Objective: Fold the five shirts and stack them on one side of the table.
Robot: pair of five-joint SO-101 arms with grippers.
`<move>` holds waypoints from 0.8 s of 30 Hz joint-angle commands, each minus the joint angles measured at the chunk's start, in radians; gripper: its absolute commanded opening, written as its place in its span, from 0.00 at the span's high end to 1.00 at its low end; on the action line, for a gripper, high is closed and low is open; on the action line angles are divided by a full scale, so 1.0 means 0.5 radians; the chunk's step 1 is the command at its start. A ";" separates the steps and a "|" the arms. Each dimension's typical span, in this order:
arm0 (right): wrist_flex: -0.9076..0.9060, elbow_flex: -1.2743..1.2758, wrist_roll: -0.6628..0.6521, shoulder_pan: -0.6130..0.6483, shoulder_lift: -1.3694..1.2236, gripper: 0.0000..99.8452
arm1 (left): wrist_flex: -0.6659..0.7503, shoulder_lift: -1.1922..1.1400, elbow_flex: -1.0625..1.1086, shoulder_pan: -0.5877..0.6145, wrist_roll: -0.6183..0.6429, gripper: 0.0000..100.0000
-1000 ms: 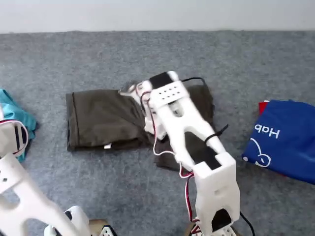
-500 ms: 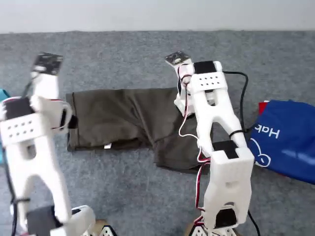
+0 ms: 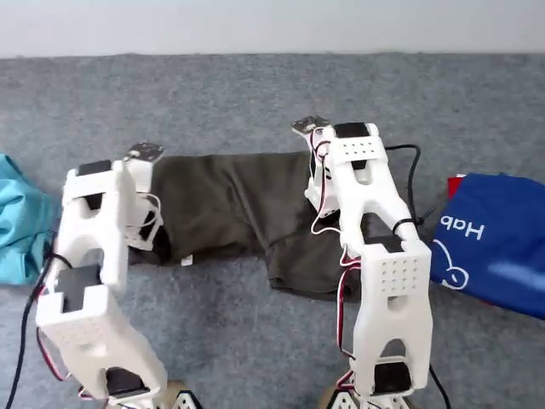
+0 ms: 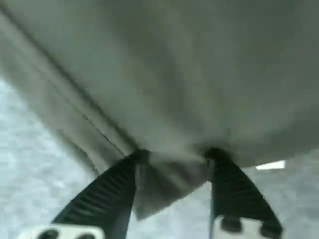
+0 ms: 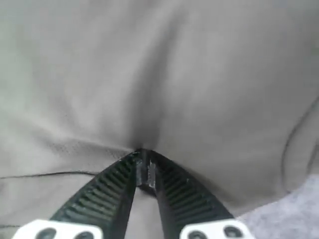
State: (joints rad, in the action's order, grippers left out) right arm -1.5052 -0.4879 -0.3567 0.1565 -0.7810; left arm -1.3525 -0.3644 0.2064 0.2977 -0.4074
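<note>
Teal shirt [image 3: 21,226]: at the table's left edge, crumpled into a soft heap, unfolded. Table [image 3: 255,94] has a grey, nubbly, felt-like cover.

Left arm [image 3: 89,256]: white plastic shell with red and black wires, set over the left end of the olive shirt [image 3: 230,200]. Left gripper [image 4: 174,154] is closing, its ribbed black fingers [image 4: 119,184] still partly open. The shirt's hemmed edge lies bunched between them, a stitched seam running alongside.

Olive shirt: mid-table, matte dull-brown knit, lying flat in a rough rectangle. There are soft creases across the middle, and a lower flap sags toward the near edge.

Right arm [image 3: 375,230]: same white shell, with a perforated plate on the near segment, over the shirt's right end. Right gripper [image 5: 143,157] is clenched on a small pinch of olive cloth, and creases radiate from the nip.

Blue shirt [image 3: 494,239]: far right, smooth fabric, laid flat with white print. A red edge [image 3: 456,181] shows under its far corner.
</note>
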 commanded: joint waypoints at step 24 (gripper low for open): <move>-0.588 -0.724 0.018 0.032 0.152 0.98 | -0.801 -0.144 -1.162 0.199 -0.221 0.85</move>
State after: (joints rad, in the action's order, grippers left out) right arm -1.7538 -0.7841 -0.3567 0.1688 -0.7871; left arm -1.7269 -0.4887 -0.3199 0.4020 -0.5117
